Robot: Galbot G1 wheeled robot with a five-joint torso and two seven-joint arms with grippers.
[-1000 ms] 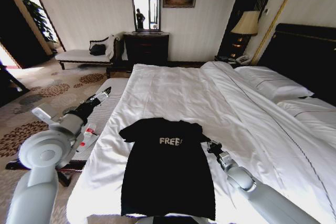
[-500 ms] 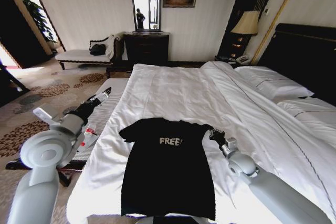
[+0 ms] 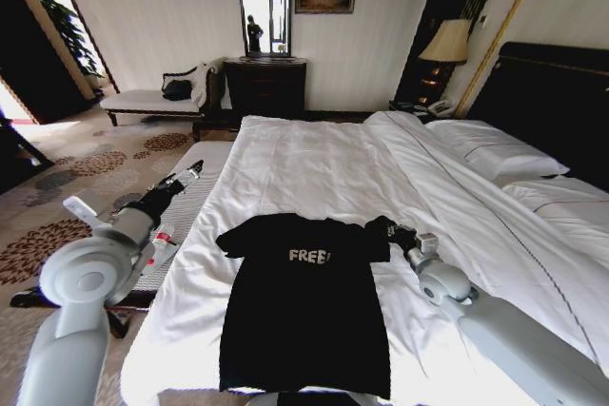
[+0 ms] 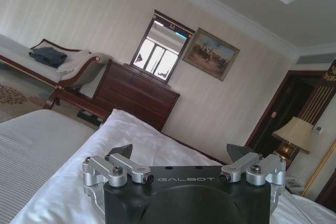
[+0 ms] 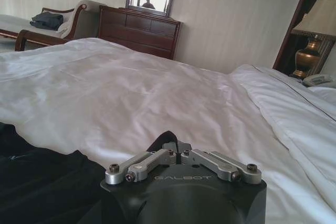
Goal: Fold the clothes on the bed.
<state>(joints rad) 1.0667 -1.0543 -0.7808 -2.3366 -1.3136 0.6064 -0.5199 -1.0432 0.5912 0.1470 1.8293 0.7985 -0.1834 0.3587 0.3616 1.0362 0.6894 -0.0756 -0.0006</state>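
Observation:
The black T-shirt (image 3: 304,311) with white "FREE!" lettering lies flat, chest up, near the foot of the white bed (image 3: 324,154). My right gripper (image 3: 388,230) is at the shirt's right sleeve and is shut on a pinch of black fabric, which peeks out between its fingertips in the right wrist view (image 5: 173,143). More of the shirt (image 5: 42,177) lies beside it on the duvet. My left gripper (image 3: 188,174) hangs open off the bed's left side, above the bench. In the left wrist view the left gripper (image 4: 178,153) has nothing between its spread fingers.
A long white-cushioned bench (image 3: 186,211) runs along the bed's left side with a small bottle with a red label (image 3: 158,246) on it. Pillows (image 3: 495,154) and a dark headboard (image 3: 561,92) are at right. A chaise (image 3: 152,97), dresser (image 3: 265,87) and lamp (image 3: 447,43) stand along the far wall.
My right gripper, already shut on the sleeve, has lifted it up and forward, and the sleeve now bunches at the gripper. The left arm has barely moved.

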